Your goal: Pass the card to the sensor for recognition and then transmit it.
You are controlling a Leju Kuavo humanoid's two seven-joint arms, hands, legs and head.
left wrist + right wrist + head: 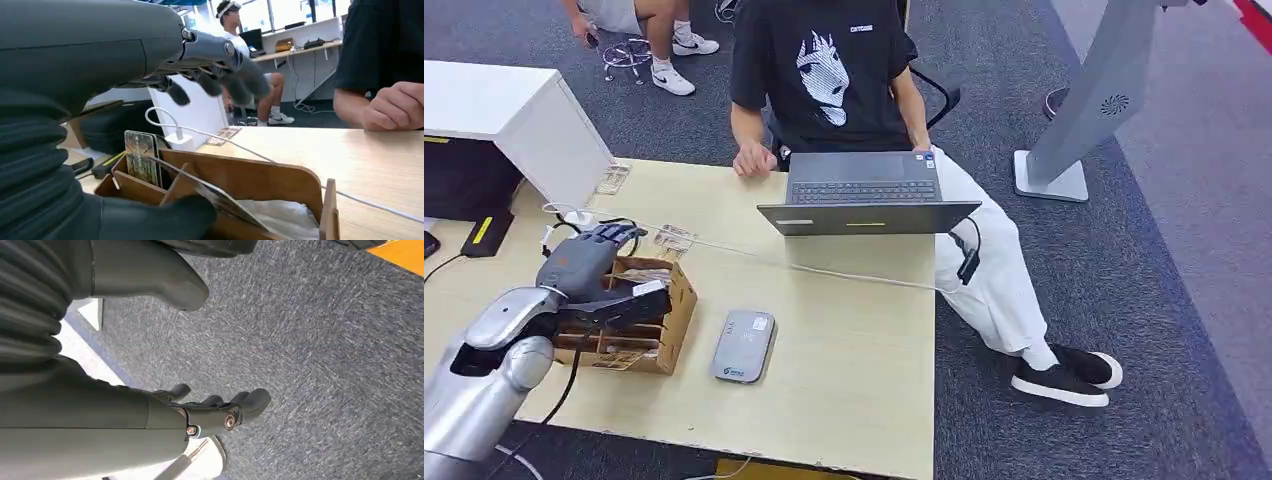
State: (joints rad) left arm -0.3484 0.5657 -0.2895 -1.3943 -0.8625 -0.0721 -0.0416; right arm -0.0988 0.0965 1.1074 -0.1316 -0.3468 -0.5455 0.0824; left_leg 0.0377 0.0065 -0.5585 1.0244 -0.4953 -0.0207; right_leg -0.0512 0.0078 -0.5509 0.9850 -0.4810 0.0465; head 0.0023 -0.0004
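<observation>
A wooden card box (667,335) stands at the table's left front. My left hand (584,268) hovers over it, fingers (220,82) spread above the box and thumb (165,220) low at its near side. A tilted card (225,202) leans in the box right at the thumb tip; nothing is pinched. More cards (141,162) stand upright in a rear slot. The grey card sensor (744,346) lies flat on the table just right of the box. My right hand (150,425) hangs over carpet with fingers apart and nothing in it.
A person in a black shirt (824,70) sits across the table behind an open laptop (864,190), one fist (395,105) on the tabletop. A white cable (844,275) crosses the table (854,380). A white cabinet (514,115) stands at the left.
</observation>
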